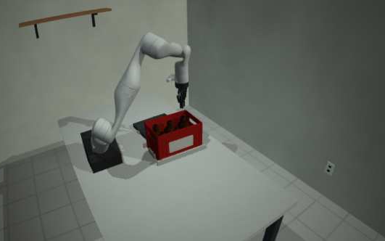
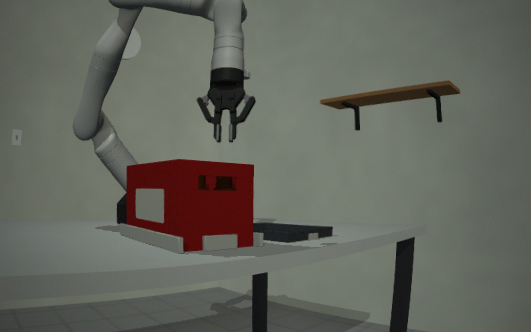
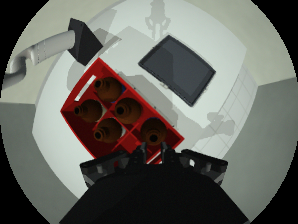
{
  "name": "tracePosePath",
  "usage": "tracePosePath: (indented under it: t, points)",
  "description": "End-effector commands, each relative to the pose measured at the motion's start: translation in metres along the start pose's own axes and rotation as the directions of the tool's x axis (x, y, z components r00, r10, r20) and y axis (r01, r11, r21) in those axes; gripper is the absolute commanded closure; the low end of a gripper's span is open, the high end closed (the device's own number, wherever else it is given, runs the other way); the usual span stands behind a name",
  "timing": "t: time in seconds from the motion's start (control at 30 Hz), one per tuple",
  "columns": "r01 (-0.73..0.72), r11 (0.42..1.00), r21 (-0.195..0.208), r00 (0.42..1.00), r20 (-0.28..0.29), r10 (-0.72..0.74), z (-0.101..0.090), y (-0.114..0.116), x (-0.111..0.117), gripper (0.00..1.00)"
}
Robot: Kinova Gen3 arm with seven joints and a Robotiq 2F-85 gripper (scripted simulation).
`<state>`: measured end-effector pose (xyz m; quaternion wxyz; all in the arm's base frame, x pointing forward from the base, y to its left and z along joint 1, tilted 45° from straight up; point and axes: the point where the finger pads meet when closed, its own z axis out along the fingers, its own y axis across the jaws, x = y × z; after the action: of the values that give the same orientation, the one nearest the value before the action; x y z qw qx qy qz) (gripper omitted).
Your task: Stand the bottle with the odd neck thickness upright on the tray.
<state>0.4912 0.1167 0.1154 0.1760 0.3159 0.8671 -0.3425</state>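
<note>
Five bottles (image 1: 169, 126) (image 2: 225, 184) (image 3: 128, 110) inside the crate (image 1: 198, 135) (image 2: 210, 215) (image 3: 140, 101), open air between its rim and the part-open gripper (image 1: 181, 107) (image 2: 225, 139) (image 3: 153, 147).

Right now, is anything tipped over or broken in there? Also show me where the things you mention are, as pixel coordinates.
No, nothing looks odd: five brown bottles (image 3: 129, 110) stand in the red crate (image 1: 180, 144) (image 2: 215, 215) (image 3: 134, 92), and the dark tray (image 1: 139, 125) (image 2: 292, 233) (image 3: 176, 70) lies flat beside it.

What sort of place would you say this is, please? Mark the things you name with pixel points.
Probably a small robot test area: an arm bolted beside a red crate (image 1: 167, 149) (image 2: 215, 215) (image 3: 76, 120) of bottles, a table (image 1: 181, 196) (image 2: 60, 255) (image 3: 55, 110), and plain walls with a wooden shelf (image 1: 65, 17) (image 2: 395, 95).
</note>
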Motion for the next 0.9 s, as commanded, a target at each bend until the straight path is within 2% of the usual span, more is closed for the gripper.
tracePosePath:
  t: [0.0, 0.7, 0.87]
  points:
    - [0.000, 1.000, -0.002, 1.000, 0.001, 0.000, -0.001, 0.000, 0.000, 1.00]
    - [0.000, 1.000, -0.002, 1.000, 0.001, 0.000, -0.001, 0.000, 0.000, 1.00]
    - [-0.002, 1.000, -0.001, 1.000, 0.003, 0.002, -0.004, -0.015, 0.004, 1.00]
